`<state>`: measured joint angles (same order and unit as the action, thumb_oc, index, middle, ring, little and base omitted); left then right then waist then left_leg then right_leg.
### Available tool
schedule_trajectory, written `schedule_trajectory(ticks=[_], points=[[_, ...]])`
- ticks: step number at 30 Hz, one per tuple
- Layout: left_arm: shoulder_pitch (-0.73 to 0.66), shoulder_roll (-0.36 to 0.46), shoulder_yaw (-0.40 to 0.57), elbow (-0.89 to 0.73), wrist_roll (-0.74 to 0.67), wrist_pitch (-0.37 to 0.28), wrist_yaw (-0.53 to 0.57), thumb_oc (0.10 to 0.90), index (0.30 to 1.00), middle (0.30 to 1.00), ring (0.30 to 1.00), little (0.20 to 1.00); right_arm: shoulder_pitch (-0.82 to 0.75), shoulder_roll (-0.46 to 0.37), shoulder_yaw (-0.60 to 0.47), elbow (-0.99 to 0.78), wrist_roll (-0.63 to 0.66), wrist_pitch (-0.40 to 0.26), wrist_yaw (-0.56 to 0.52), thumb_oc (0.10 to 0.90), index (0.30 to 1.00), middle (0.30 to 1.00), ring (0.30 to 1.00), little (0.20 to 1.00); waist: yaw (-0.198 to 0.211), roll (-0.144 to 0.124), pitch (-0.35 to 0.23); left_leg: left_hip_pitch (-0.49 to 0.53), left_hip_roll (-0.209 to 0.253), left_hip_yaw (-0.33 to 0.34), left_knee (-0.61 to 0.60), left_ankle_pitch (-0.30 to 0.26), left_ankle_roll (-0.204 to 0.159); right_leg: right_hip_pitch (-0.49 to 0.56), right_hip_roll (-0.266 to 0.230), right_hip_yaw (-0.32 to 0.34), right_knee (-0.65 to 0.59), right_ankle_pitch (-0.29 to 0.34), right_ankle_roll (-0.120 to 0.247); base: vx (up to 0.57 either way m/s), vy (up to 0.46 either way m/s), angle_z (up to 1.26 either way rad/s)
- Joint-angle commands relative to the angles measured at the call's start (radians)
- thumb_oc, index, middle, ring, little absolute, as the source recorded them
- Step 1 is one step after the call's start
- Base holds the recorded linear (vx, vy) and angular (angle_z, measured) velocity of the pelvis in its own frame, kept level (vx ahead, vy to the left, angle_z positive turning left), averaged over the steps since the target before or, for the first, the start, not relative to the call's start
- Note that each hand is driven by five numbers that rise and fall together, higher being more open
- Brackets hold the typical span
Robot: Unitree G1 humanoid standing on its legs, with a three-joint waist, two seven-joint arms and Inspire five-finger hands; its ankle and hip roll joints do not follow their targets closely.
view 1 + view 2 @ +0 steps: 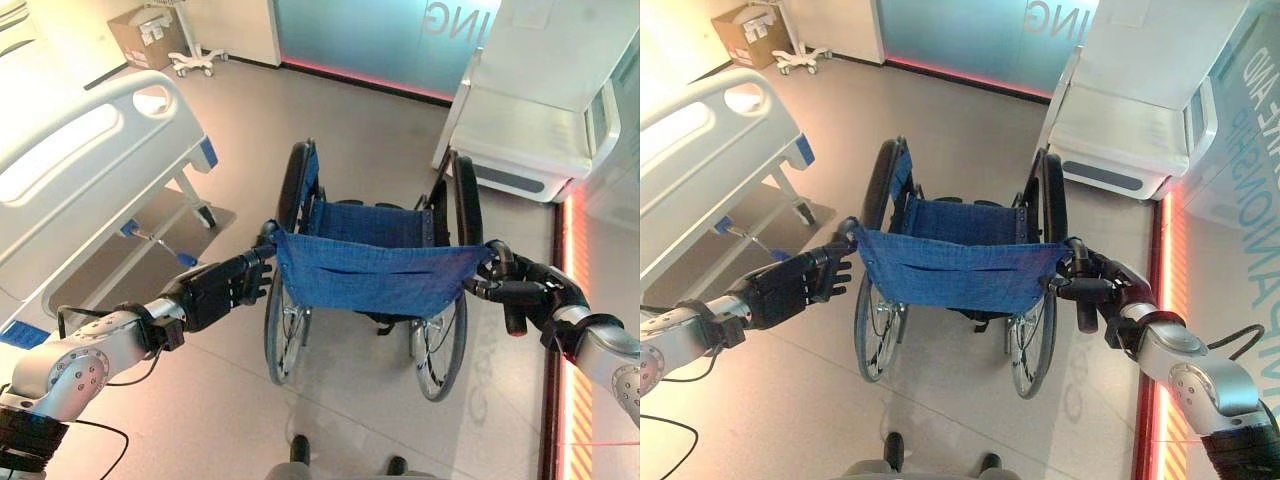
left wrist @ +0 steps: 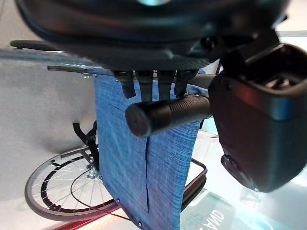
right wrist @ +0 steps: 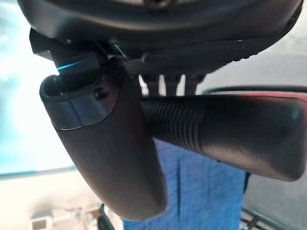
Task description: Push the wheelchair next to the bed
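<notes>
The wheelchair (image 1: 370, 275), with a blue cloth backrest and big spoked wheels, stands in the middle of the floor with its back toward me. My left hand (image 1: 215, 290) reaches its left push handle (image 2: 168, 115). The fingers (image 1: 825, 272) are nearly straight, and the black ribbed grip lies between them and the thumb. My right hand (image 1: 520, 285) is open at the right push handle (image 3: 216, 129), with the thumb crossing over the grip. The white hospital bed (image 1: 90, 170) stands to the left of the wheelchair, its footboard end nearest the chair, with open floor between them.
A white padded trolley (image 1: 540, 130) stands at the back right, close to the wheelchair's right wheel. A glass wall (image 1: 370, 35) closes the far side. A cardboard box (image 1: 145, 35) and a wheeled stand base (image 1: 195, 60) sit at the back left. A red-lit strip (image 1: 570, 300) runs along the right.
</notes>
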<state>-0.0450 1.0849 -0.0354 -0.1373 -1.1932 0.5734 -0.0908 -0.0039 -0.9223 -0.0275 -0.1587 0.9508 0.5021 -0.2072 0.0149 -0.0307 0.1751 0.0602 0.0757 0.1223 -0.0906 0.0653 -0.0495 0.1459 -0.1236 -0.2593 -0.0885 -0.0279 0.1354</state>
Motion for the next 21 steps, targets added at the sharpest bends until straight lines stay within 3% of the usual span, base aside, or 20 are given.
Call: schedule_trajectory(ticks=[1,4,5,6,7,8,9,21], points=[[-0.154,0.035,-0.047,-0.083,-0.110,-0.083,-0.095,0.800,0.900,0.900,0.900,0.900,-0.139,-0.142,0.040,0.029,0.036,-0.070,0.014,0.800,0.900,0.900,0.900,0.900,-0.014,0.033,-0.060,0.019,0.022,0.077,0.003,-0.029,-0.031,-0.031,-0.020,-0.012,0.001,0.069,0.010,0.00,0.000,0.00],[-0.183,0.042,-0.078,-0.090,-0.121,-0.084,-0.096,0.800,0.900,0.900,0.900,0.900,-0.163,-0.150,0.062,0.035,0.059,-0.067,0.019,0.800,0.900,0.900,0.900,0.900,-0.013,0.033,-0.063,0.021,0.020,0.076,0.003,-0.031,-0.031,-0.029,-0.021,-0.014,0.001,0.067,0.012,0.04,-0.002,0.00],[-0.196,0.047,-0.092,-0.093,-0.124,-0.090,-0.094,0.800,0.900,0.900,0.900,0.900,-0.173,-0.155,0.071,0.037,0.064,-0.064,0.022,0.646,0.669,0.669,0.669,0.669,-0.014,0.033,-0.065,0.022,0.019,0.075,0.003,-0.032,-0.030,-0.028,-0.021,-0.015,0.001,0.068,0.012,0.05,-0.003,0.00],[-0.213,0.052,-0.110,-0.096,-0.132,-0.097,-0.087,0.687,0.731,0.731,0.731,0.731,-0.186,-0.161,0.081,0.042,0.064,-0.060,0.031,0.400,0.300,0.300,0.300,0.300,-0.013,0.032,-0.067,0.023,0.017,0.072,0.003,-0.033,-0.030,-0.026,-0.021,-0.016,0.001,0.067,0.013,0.05,-0.001,0.00],[-0.218,0.052,-0.115,-0.097,-0.136,-0.100,-0.083,0.566,0.549,0.549,0.549,0.549,-0.191,-0.164,0.084,0.041,0.065,-0.059,0.033,0.400,0.300,0.300,0.300,0.300,-0.014,0.032,-0.068,0.024,0.017,0.072,0.003,-0.033,-0.030,-0.026,-0.021,-0.016,0.001,0.067,0.013,0.05,0.000,0.01],[-0.235,0.050,-0.130,-0.095,-0.142,-0.107,-0.069,0.566,0.549,0.549,0.549,0.549,-0.202,-0.163,0.099,0.046,0.056,-0.063,0.038,0.400,0.300,0.300,0.300,0.300,-0.014,0.032,-0.070,0.025,0.017,0.071,0.003,-0.034,-0.030,-0.024,-0.021,-0.016,0.001,0.066,0.013,0.04,0.002,0.01],[-0.245,0.049,-0.139,-0.094,-0.144,-0.114,-0.062,0.400,0.300,0.300,0.300,0.300,-0.210,-0.163,0.109,0.049,0.051,-0.063,0.044,0.400,0.300,0.300,0.300,0.300,-0.014,0.032,-0.072,0.027,0.017,0.071,0.003,-0.034,-0.030,-0.023,-0.020,-0.015,0.001,0.066,0.013,0.06,0.003,0.00],[-0.259,0.035,-0.162,-0.068,-0.156,-0.115,-0.053,0.400,0.300,0.300,0.300,0.300,-0.230,-0.157,0.152,0.037,0.048,-0.045,0.045,0.400,0.300,0.300,0.300,0.300,-0.019,0.033,-0.084,0.036,0.015,0.065,0.003,-0.042,-0.026,-0.017,-0.016,-0.001,0.001,0.056,0.011,0.03,-0.003,-0.01]])
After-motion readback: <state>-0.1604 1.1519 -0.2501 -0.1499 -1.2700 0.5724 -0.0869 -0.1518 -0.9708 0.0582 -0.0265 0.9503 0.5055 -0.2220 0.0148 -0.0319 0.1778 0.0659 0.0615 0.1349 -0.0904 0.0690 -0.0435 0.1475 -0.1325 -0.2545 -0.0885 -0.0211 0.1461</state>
